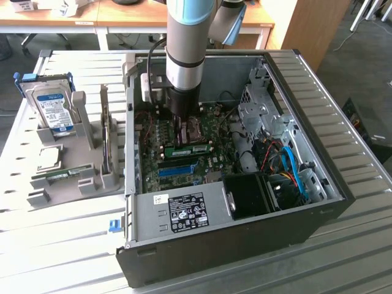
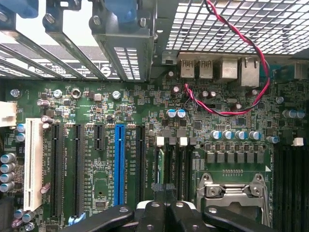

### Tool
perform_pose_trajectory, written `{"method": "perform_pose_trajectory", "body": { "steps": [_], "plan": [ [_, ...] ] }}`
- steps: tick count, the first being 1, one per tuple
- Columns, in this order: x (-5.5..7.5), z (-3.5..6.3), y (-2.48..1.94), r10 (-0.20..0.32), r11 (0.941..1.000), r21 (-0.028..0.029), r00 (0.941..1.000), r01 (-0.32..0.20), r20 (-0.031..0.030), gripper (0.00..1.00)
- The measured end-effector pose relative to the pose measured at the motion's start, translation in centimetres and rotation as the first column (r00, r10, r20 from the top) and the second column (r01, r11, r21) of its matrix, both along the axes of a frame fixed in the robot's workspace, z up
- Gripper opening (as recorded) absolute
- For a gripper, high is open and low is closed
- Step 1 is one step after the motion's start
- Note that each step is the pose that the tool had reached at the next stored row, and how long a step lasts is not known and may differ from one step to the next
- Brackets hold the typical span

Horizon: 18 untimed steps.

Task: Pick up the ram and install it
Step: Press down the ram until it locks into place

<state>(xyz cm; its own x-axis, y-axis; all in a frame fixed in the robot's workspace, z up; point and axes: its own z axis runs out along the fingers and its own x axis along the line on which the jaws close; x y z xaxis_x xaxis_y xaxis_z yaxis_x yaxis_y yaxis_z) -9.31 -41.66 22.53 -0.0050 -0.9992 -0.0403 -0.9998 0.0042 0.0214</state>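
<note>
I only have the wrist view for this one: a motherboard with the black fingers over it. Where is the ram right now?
Observer: In the exterior view the ram lies along the motherboard inside the open computer case, directly under the gripper.
Operator: Is it gripped?
Observer: The shut gripper comes down onto the stick's upper edge. I cannot tell whether it clamps it.
Operator: Is anything sitting outside the case?
Observer: Yes. A grey holder at the exterior view's left carries a hard drive, a square silver chip and another green stick.
</note>
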Motion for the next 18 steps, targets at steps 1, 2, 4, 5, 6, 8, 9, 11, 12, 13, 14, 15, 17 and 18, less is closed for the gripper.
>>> {"method": "perform_pose_trajectory", "body": {
  "steps": [1,2,4,5,6,8,9,11,12,13,14,15,17,18],
  "plan": [
    [0.00,-0.03,0.00,0.000,1.0000,-0.0001,1.0000,0.000,0.0000,0.11],
    [0.00,-0.03,-0.01,0.000,1.0000,-0.0002,1.0000,0.000,-0.0001,0.11],
    [0.00,-0.03,0.00,0.000,1.0000,-0.0002,1.0000,0.000,-0.0001,0.11],
    [0.00,-0.04,0.00,0.000,1.0000,0.0000,1.0000,0.000,0.0000,0.11],
    [0.00,-0.04,0.00,0.000,1.0000,0.0000,1.0000,0.000,0.0001,0.11],
    [0.00,-0.11,0.00,0.000,1.0000,0.0001,1.0000,0.000,0.0000,0.11],
    [0.00,-0.14,-0.01,0.000,1.0000,-0.0001,1.0000,0.000,0.0000,0.11],
    [0.00,-0.16,-0.01,0.000,1.0000,-0.0004,1.0000,0.000,-0.0002,0.11],
    [0.00,-0.16,-0.01,0.000,1.0000,-0.0003,1.0000,0.000,-0.0001,0.11],
    [0.00,-0.17,-0.01,0.000,1.0000,-0.0001,1.0000,0.000,0.0000,0.11],
    [0.00,-0.18,0.00,0.000,1.0000,0.0000,1.0000,0.000,0.0000,0.11],
    [0.00,-0.18,0.00,0.000,1.0000,0.0000,1.0000,0.000,0.0000,0.11],
    [0.00,-0.22,-0.01,0.000,1.0000,-0.0001,1.0000,0.000,0.0000,0.11],
    [0.00,-0.22,-0.01,0.000,1.0000,-0.0002,1.0000,0.000,0.0000,0.11]
  ]
}}
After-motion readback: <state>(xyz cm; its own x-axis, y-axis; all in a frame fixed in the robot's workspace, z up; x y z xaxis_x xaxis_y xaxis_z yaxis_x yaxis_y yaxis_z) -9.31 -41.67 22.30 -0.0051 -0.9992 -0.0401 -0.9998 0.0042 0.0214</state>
